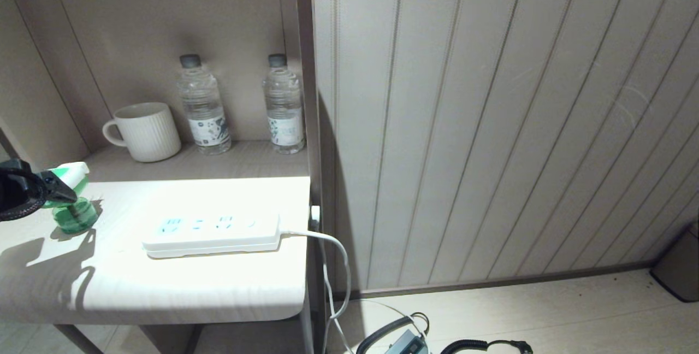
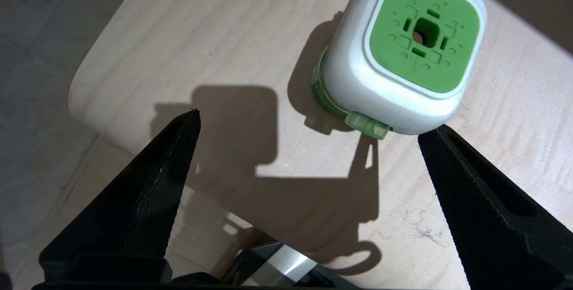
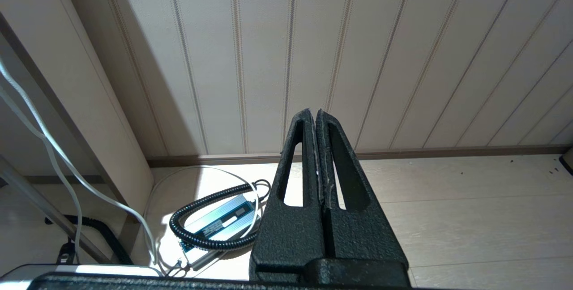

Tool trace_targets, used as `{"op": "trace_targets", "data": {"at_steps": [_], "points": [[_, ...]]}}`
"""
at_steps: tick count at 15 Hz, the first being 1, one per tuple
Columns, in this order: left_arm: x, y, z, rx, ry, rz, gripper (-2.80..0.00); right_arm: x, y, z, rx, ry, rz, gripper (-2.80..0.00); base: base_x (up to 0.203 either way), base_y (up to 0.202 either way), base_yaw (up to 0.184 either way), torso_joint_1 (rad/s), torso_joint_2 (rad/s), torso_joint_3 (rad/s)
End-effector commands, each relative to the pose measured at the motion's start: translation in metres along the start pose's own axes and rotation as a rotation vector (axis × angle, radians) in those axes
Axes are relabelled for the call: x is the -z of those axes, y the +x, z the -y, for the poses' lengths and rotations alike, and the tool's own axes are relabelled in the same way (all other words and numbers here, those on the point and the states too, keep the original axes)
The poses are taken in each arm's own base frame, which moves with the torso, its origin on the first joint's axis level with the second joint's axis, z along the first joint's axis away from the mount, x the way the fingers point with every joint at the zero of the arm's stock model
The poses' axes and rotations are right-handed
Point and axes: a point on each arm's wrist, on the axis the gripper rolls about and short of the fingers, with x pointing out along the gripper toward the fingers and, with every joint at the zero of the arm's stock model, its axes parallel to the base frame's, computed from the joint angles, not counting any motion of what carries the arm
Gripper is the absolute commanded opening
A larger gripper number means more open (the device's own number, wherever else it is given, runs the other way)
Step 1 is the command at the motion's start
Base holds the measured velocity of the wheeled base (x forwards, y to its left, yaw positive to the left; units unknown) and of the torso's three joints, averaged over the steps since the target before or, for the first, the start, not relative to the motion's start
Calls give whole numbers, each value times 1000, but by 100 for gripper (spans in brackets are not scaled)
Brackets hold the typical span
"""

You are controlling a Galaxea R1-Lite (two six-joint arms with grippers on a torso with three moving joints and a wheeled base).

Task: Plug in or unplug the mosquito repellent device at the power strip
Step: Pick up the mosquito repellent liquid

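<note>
While two clear water bottles (image 1: 203, 108) with their caps on and a white mug (image 1: 146, 131) stand on the shelf (image 1: 240, 160) behind, the mosquito repellent device (image 1: 73, 198) stands upright near the tabletop's (image 1: 164, 283) left edge, green bottle down, white cap up; the power strip (image 1: 213, 235) lies lengthwise along the front edge, cable toward the right edge. The left gripper (image 2: 309, 122), jaws spread wide and empty, hangs beside the device; the right gripper (image 3: 318, 117), jaws pressed together, hangs over the floor

mosquito repellent device (image 1: 73, 209) left of power strip (image 1: 213, 235)
</note>
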Motion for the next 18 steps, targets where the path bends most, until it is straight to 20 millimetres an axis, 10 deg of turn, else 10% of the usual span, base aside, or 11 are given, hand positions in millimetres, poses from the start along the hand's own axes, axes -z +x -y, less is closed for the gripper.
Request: {"op": "trace_targets", "data": {"at_steps": [1,18], "points": [[2,1,-2,-9,-6,-9,0,0,0,0,0,0,-1,-280,0,0,0,0,0,0],[-2,-2,-2,87,32,201,0,0,0,0,0,0,-1,-280,0,0,0,0,0,0]]}}
